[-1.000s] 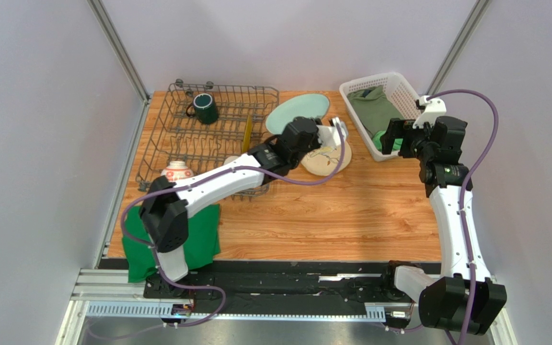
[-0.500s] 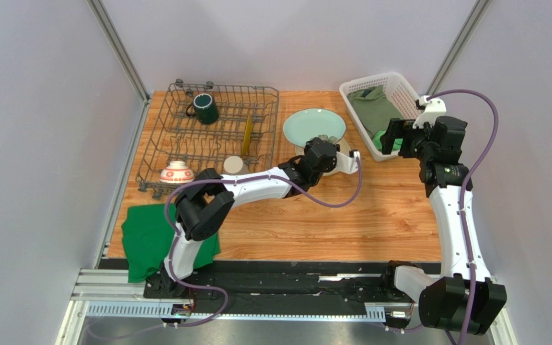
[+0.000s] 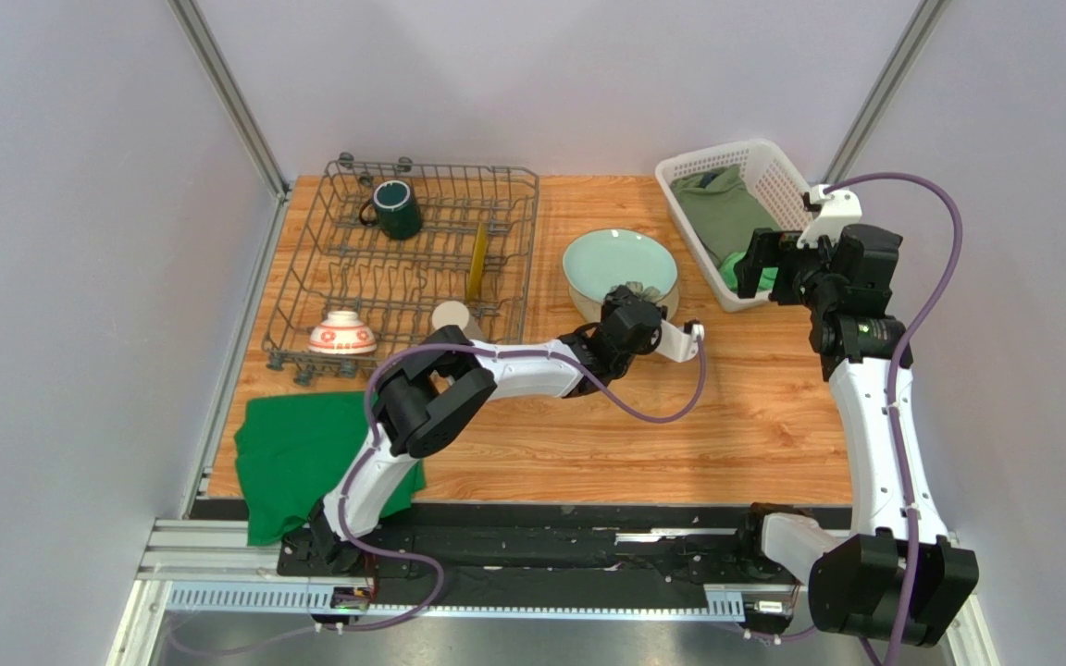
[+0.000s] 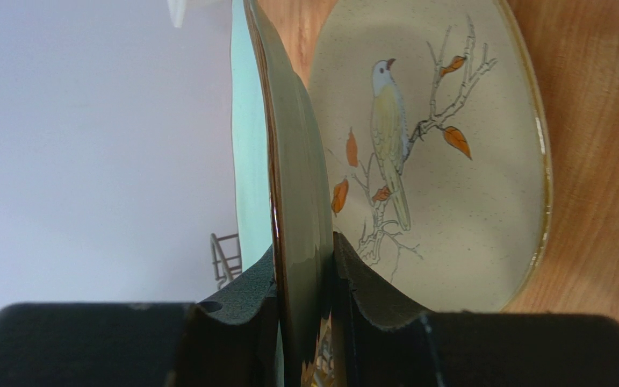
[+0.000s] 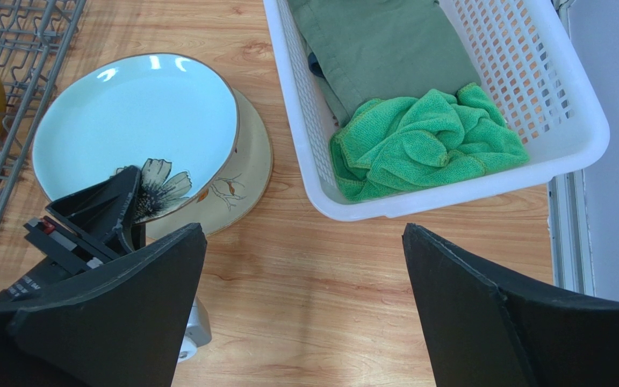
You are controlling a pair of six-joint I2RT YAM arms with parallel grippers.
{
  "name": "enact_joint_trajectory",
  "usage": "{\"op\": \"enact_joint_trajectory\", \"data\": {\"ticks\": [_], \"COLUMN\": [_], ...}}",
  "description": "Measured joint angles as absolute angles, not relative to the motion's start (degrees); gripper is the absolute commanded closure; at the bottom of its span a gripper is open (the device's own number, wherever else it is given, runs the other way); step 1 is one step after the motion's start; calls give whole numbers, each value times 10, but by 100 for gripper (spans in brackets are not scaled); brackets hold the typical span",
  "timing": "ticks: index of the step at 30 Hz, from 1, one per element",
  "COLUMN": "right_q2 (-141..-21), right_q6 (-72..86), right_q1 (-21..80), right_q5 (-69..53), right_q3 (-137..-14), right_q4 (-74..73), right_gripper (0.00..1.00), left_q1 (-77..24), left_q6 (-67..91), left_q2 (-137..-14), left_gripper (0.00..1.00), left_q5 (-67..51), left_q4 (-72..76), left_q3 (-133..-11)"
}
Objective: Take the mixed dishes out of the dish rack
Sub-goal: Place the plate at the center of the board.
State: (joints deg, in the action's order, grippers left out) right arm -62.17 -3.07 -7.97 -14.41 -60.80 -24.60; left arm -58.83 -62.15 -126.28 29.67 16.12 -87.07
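Note:
My left gripper (image 3: pixel 632 308) is shut on the near rim of the pale teal plate (image 3: pixel 618 267). It holds the plate tilted just over a cream plate with a bird drawing (image 4: pixel 450 161) that lies on the table. In the left wrist view the teal plate (image 4: pixel 296 161) stands edge-on between the pads (image 4: pixel 369 278). The dish rack (image 3: pixel 316 271) at back left holds a dark green mug (image 3: pixel 396 208), an upright yellow plate (image 3: pixel 478 260), a beige cup (image 3: pixel 451 318) and a red-and-white bowl (image 3: pixel 343 333). My right gripper (image 5: pixel 305 266) hangs open above bare wood beside the basket.
A white lattice basket (image 3: pixel 754 160) with green cloths (image 5: pixel 426 145) stands at the back right, close to my right gripper. A green cloth (image 3: pixel 309 458) lies at the front left, under the left arm's base.
My left arm has carried the teal plate right and toward the front, and lowered it over the cream plate. The right arm has not moved.

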Motion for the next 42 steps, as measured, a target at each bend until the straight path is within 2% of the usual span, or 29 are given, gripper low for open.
{"op": "enact_joint_trajectory", "data": {"ticks": [34,42], "right_q2": [-623,-623], "right_q6": [-31,-31], "right_q1": [-88,-88], "right_q5": [-145,-145], "right_q3": [-608,-608], "right_q4": [-246,-246], "right_gripper": [1,1], "left_q1": [-589,-589], "left_q6": [-621,-616], "left_q2": [-1306,-1306], "left_gripper": [99,91], "left_q5": [275,270], "left_q4": [152,143], "left_q3": [-885,-885]}}
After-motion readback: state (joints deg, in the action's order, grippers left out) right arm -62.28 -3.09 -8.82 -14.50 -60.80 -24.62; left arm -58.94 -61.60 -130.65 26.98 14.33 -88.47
